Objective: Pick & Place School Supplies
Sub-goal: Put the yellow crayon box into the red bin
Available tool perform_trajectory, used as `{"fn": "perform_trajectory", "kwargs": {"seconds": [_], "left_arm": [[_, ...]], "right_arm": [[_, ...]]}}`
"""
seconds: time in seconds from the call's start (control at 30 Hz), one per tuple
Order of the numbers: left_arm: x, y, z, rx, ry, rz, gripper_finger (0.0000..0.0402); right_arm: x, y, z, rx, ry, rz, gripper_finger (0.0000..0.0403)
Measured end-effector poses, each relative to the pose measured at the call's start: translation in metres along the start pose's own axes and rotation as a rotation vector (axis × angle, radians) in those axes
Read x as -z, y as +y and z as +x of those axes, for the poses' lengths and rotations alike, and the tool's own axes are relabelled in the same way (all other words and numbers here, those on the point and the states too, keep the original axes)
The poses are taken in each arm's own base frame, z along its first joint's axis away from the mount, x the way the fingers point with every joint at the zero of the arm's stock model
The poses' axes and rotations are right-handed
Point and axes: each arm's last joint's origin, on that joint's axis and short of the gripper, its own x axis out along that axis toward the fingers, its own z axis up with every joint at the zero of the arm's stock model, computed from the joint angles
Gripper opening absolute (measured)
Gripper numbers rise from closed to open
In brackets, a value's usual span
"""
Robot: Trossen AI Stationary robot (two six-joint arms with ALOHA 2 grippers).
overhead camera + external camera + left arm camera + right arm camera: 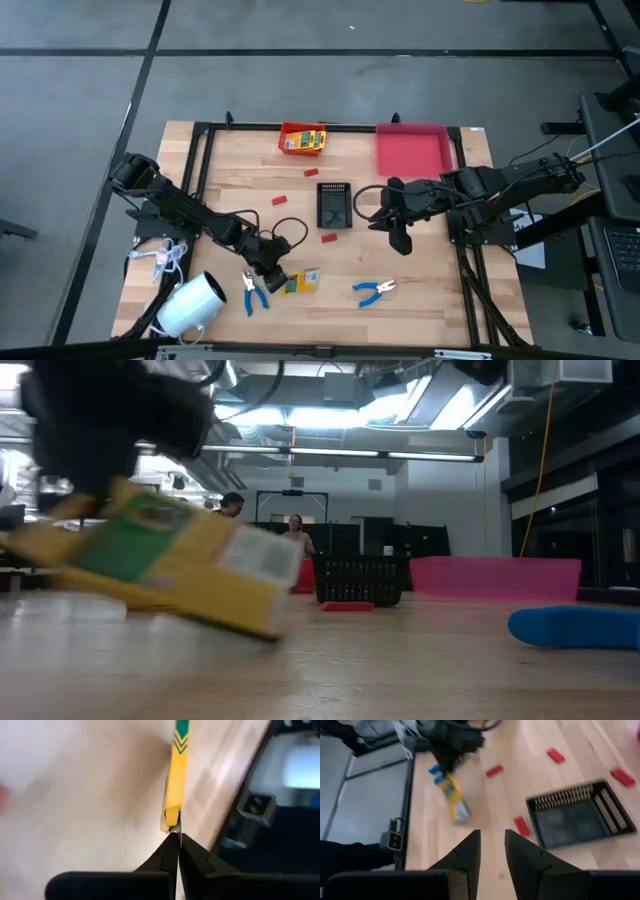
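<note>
My left gripper (272,268) is near the table's near edge, shut on a yellow-and-green printed box (300,283), which looms large and tilted in the low view (165,560). More such boxes lie in an orange bin (302,139) at the far edge. One pair of blue-handled pliers (253,292) lies just left of the held box, another (375,290) to its right. Small red pieces (329,237) lie scattered mid-table. My right gripper (401,240) hovers open over the middle, right of a black basket (334,204), touching nothing. My left gripper pinches the box by one thin end edge (172,826) between its two fingertips (165,855). The box stretches straight away from the fingers, in line with them. In the low view it tilts, its free end (262,622) low at the table; whether it touches, I cannot tell.
A red tray (412,148) sits at the far right. A big white roll (190,305) and a white cord bundle (165,260) lie at the near left corner. A black frame (205,160) borders the table. Bare wood lies between the pliers and the basket.
</note>
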Motion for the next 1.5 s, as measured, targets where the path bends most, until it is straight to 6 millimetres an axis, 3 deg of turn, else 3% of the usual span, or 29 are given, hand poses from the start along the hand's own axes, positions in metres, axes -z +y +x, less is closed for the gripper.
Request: {"fn": "perform_trajectory", "kwargs": {"seconds": [0.13, 0.37, 0.63, 0.83, 1.13, 1.3, 1.5], "left_arm": [[-0.011, -0.011, -0.015, -0.205, -0.121, 0.137, 0.0002], [-0.04, -0.022, -0.059, -0.6, -0.284, 0.283, 0.0002], [-0.091, -0.012, -0.116, -0.592, -0.509, 0.142, 0.0002], [-0.135, 0.017, -0.167, -0.455, -0.641, -0.021, 0.0002], [-0.189, 0.088, -0.226, -0.269, -0.626, -0.157, 0.0002], [-0.216, 0.123, -0.235, -0.159, -0.594, -0.24, 0.0002], [-0.242, 0.155, -0.225, -0.134, -0.529, -0.319, 0.0002]], "right_arm": [[-0.008, 0.001, 0.0, -0.025, -0.073, -0.046, 0.0091], [-0.018, -0.012, 0.0, -0.025, -0.117, -0.029, 0.0091], [-0.022, -0.015, -0.001, -0.009, -0.154, -0.027, 0.0091], [-0.023, -0.015, -0.001, 0.015, -0.166, -0.025, 0.0091], [-0.023, -0.016, -0.001, 0.036, -0.175, -0.03, 0.0091], [-0.023, -0.016, -0.001, 0.043, -0.178, -0.029, 0.0091], [-0.023, -0.017, -0.001, 0.058, -0.184, -0.024, 0.0091]]}}
